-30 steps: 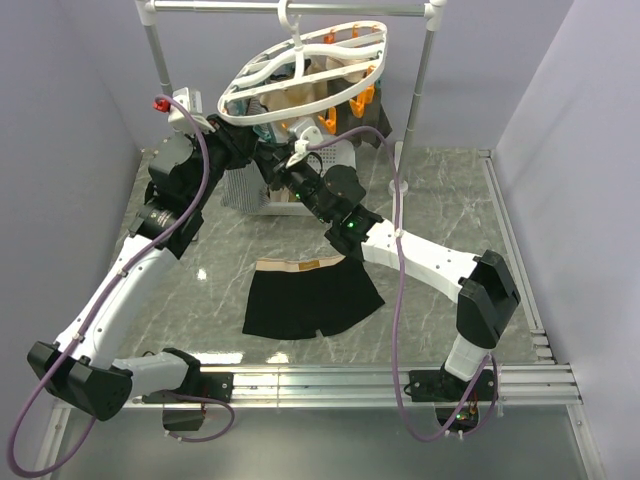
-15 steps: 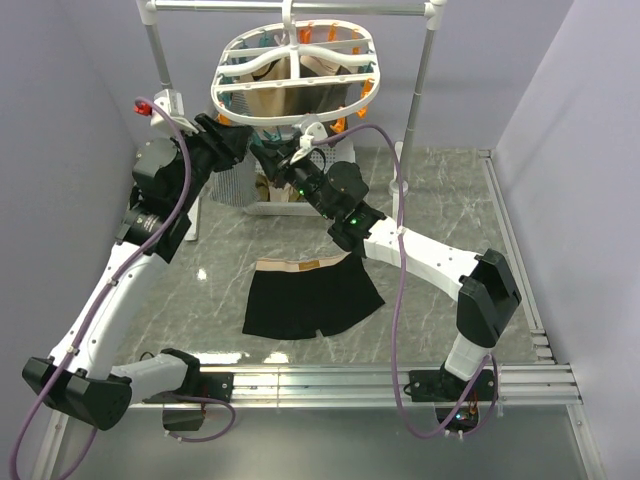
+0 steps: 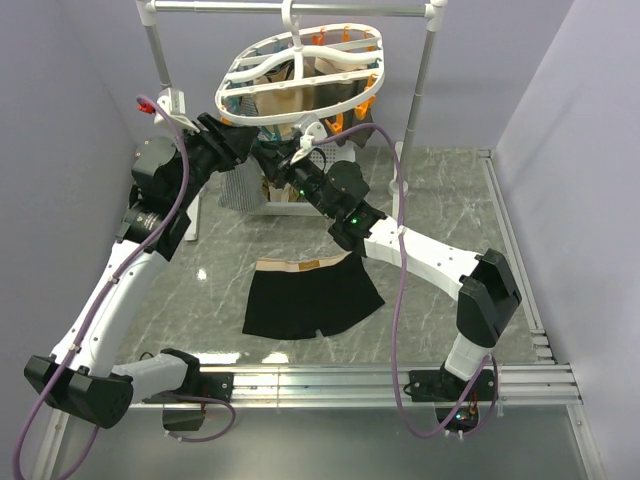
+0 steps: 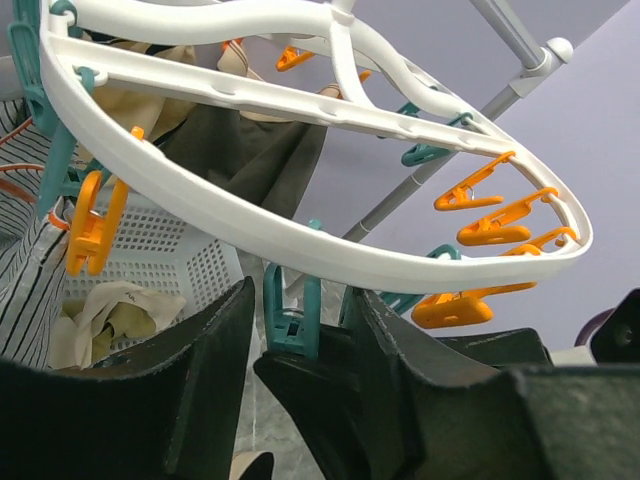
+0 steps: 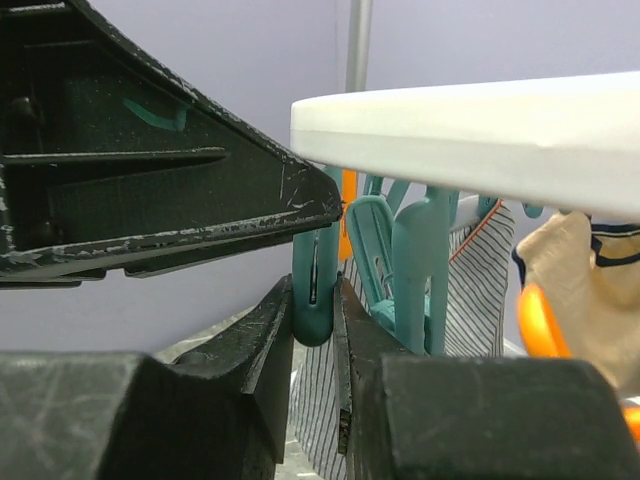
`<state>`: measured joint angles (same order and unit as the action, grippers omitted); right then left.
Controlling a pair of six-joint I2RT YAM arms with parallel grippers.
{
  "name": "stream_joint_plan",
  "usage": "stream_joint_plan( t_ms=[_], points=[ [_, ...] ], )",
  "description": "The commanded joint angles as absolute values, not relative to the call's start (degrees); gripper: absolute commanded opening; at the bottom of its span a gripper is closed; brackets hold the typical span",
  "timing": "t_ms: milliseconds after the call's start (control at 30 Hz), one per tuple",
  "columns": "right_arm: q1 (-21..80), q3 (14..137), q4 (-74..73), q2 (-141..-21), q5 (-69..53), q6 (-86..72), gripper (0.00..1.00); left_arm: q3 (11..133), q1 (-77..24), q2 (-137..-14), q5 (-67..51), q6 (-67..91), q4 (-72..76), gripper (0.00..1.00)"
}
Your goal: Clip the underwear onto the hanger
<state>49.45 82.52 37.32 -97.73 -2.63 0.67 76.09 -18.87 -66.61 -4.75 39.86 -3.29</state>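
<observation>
The underwear [image 3: 312, 298], black with a tan waistband, lies flat on the table, with neither gripper touching it. The hanger [image 3: 300, 62], a white oval frame, hangs tilted from the rail and also shows in the left wrist view [image 4: 300, 235]. My right gripper [image 5: 318, 320] is shut on a teal clothespin [image 5: 318, 285] under the frame's rim [image 5: 470, 130]. My left gripper [image 4: 300, 335] is open, its fingers on either side of that teal clothespin [image 4: 290, 315] and the right gripper's fingertip. Both grippers meet below the frame's near-left rim in the top view [image 3: 262, 150].
A white perforated basket [image 3: 238, 190] with beige garments stands behind the grippers. A striped cloth [image 5: 470, 280] and beige cloth hang from the frame. The grey rail stand's posts [image 3: 418, 90] flank the hanger. Orange clothespins [image 4: 480, 215] dangle along the rim.
The left gripper has opened wider near the frame's left rim. The hanger has swung and tilted, its right side now higher. The underwear has not moved.
</observation>
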Motion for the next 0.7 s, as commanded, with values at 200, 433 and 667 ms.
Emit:
stream_joint_plan(
  t_ms=[200,433,667],
  points=[
    [49.13,83.67,39.73,-96.86,-4.39,-1.49,0.00,76.99,-18.63,-68.11,-5.98,42.19,1.15,0.42],
    [49.04,83.41,39.55,-96.68,-4.83,-1.49,0.00,77.34,-18.46,-68.82,-5.54,43.24,1.67,0.33],
    [49.13,82.09,39.82,-96.07,-4.22,-0.97,0.00,77.61,-18.11,-68.56,-5.19,43.51,0.97,0.28]
  ],
)
